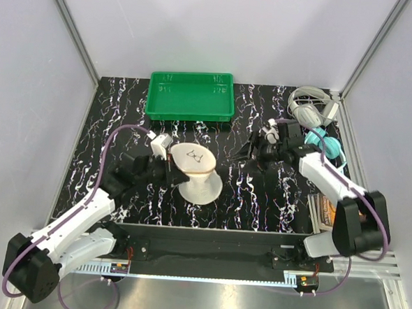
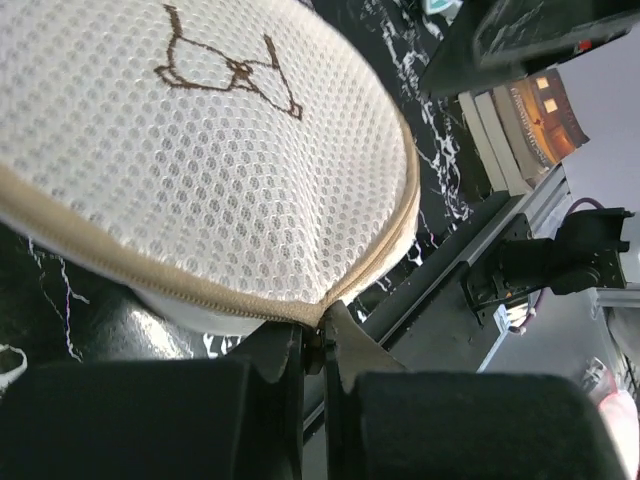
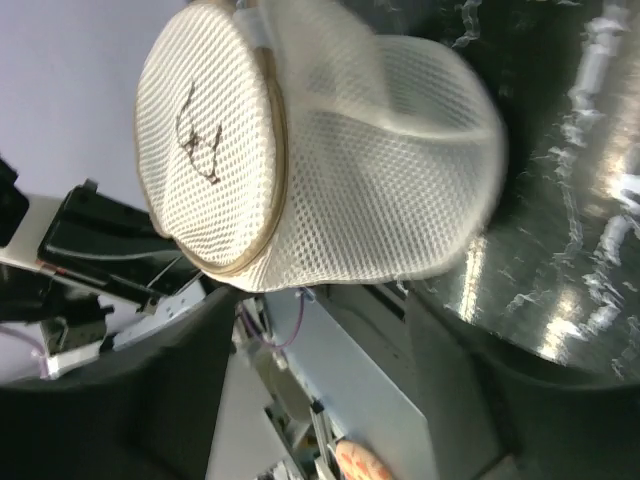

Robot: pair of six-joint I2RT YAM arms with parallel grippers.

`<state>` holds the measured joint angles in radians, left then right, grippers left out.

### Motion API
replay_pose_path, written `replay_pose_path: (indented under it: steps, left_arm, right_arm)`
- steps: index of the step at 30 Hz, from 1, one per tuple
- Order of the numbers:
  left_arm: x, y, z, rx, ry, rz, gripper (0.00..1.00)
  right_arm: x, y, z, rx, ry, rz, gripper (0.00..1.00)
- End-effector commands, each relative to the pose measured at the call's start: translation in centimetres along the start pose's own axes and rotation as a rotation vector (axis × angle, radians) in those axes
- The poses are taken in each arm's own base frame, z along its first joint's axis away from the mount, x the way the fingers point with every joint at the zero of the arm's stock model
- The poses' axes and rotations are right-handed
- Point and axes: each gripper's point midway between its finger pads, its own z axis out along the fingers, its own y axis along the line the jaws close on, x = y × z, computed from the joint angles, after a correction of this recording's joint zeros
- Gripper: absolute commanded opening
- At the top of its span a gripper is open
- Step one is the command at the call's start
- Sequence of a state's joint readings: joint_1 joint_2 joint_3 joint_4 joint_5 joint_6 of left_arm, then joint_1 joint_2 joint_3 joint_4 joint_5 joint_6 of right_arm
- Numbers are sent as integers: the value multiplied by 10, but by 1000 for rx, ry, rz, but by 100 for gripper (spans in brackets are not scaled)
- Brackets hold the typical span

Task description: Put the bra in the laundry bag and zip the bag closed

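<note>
Black marbled table (image 1: pixel 273 201): left tool (image 2: pixel 315 345) pinches the glasses-marked laundry bag (image 1: pixel 194 169).

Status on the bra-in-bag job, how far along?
Done: unclear. The bra shows in no view, and nothing dark shows through the bag, so I can't confirm it is inside. In hand: the left gripper is pinched on the zipper rim; the right gripper is open, facing the bag. Left: verify the bra is in and the zip is fully closed, which these views don't settle.
</note>
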<state>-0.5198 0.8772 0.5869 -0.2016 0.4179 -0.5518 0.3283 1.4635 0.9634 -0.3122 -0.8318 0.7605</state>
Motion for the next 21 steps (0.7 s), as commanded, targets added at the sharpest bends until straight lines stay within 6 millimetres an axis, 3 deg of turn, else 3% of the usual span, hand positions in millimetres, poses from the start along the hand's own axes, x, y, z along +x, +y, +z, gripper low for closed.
replay_pose_path:
  steps: [1, 5, 7, 9, 11, 14, 17, 21]
  left_arm:
    - [-5, -9, 3, 38, -29, -31, 0]
    - [-12, -21, 8, 63, -51, -16, 0]
    - [-12, -26, 13, 75, -45, -8, 0]
    - [-9, -36, 16, 88, -42, 10, 0]
    - [-6, -44, 19, 89, -46, 14, 0]
    - [-2, -55, 24, 103, -59, 3, 0]
    - [0, -63, 29, 111, -68, -4, 0]
    - [5, -77, 38, 141, -48, 4, 0]
  right_arm:
    - [7, -10, -31, 159, -185, 25, 84]
    - [43, -9, -50, 234, -211, 2, 86]
    - [57, -5, -48, 227, -212, 41, 86]
    - [71, 13, -44, 142, -199, 74, 84]
    - [75, 33, -34, 14, -213, 184, 80]
    - [64, 42, -28, -69, -297, 303, 71]
    - [57, 39, -21, -92, -329, 396, 61]
    - [58, 34, -8, -76, -338, 445, 61]
